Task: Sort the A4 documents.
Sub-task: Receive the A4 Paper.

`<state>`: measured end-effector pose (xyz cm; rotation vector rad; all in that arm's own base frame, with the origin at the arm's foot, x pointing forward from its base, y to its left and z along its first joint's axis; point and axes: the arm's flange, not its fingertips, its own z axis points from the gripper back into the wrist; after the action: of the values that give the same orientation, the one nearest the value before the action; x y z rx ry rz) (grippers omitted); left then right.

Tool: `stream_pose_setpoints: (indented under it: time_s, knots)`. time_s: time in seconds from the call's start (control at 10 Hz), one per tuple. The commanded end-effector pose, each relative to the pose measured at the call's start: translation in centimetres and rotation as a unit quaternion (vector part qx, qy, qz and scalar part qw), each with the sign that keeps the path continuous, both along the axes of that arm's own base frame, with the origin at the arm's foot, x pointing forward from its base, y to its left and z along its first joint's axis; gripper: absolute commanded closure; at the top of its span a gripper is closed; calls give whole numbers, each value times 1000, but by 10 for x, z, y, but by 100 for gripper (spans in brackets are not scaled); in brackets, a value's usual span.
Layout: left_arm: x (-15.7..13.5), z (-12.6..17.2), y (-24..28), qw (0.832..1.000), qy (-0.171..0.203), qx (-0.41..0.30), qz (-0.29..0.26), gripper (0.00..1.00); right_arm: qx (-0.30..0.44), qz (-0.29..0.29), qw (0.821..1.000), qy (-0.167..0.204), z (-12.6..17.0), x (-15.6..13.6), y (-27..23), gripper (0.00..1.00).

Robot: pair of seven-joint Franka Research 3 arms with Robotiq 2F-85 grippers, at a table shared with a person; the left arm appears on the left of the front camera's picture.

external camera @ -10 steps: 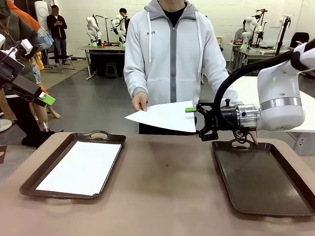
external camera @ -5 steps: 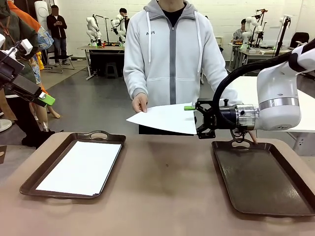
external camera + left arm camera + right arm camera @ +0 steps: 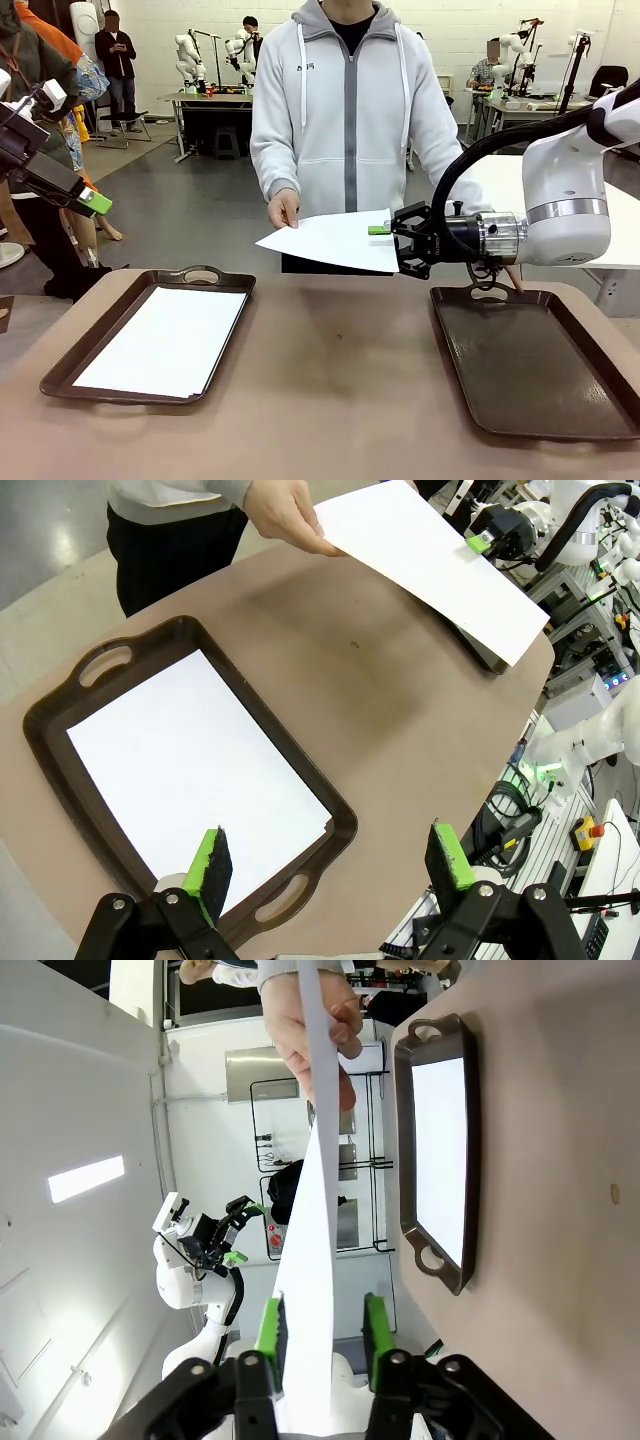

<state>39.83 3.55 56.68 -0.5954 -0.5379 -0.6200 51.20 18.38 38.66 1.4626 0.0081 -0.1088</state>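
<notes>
Two trays (image 3: 455, 300), right jaws closing around held-out sheet (image 3: 335, 240), left jaws released

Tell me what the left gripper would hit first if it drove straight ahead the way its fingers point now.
Probably the sheets lying in the brown tray: the left gripper, jaws open, looks down over that paper stack. Nothing shows between them, though depth is hard to judge.

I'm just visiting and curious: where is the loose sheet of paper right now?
In the front view the sheet of paper hangs in the air above the table's far edge, between the person's hand and the right gripper, whose pads sit on either side of its edge.
</notes>
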Motion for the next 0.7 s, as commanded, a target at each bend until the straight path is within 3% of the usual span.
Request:
stream_pose_setpoints:
  time_s: [0.0,0.3,0.6]
  knots:
    - [-1,0,0,1000,1,-1,-2,0,2,5,1000,12,0,2,-1,72]
    - [-1,0,0,1000,1,-1,-2,0,0,4,1000,14,-1,2,-1,98]
    - [-1,0,0,1000,1,-1,-2,0,0,6,1000,14,-2,1,0,100]
